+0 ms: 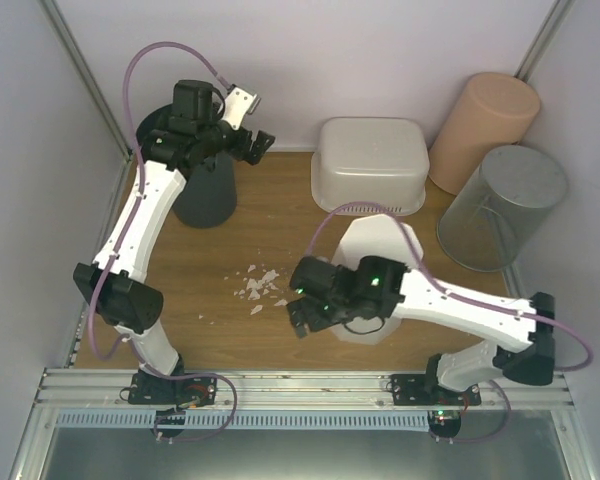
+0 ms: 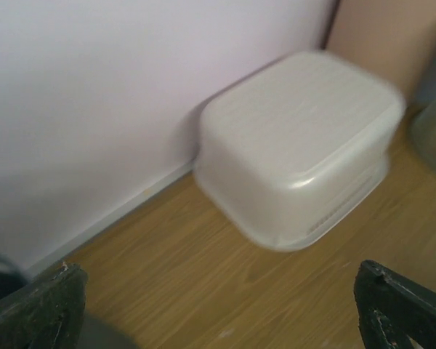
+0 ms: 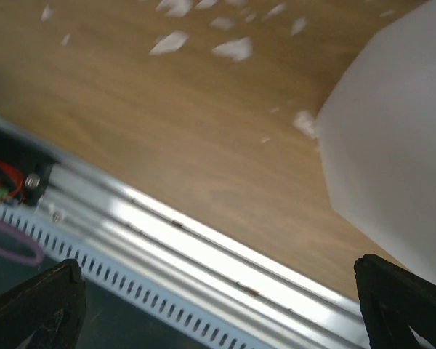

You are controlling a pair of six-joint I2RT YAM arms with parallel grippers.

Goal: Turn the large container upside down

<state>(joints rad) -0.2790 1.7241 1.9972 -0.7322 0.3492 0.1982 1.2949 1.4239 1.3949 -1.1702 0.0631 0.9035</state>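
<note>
A large white rectangular tub (image 1: 370, 162) rests bottom-up on the wooden table by the back wall. It fills the upper right of the left wrist view (image 2: 305, 138). My left gripper (image 1: 252, 146) is open and empty, held above the table left of the tub and pointing at it; its fingers (image 2: 36, 309) show at the lower corners of its wrist view. My right gripper (image 1: 300, 316) is open and empty, well above the table's front part, apart from the tub. Its fingers (image 3: 403, 302) frame the front rail.
A dark grey bin (image 1: 205, 190) stands under the left arm. A white faceted bin (image 1: 380, 240) sits under the right arm, also in the right wrist view (image 3: 392, 160). A peach cylinder (image 1: 483, 128) and a mesh bin (image 1: 505, 205) stand back right. Paper scraps (image 1: 260, 288) lie mid-table.
</note>
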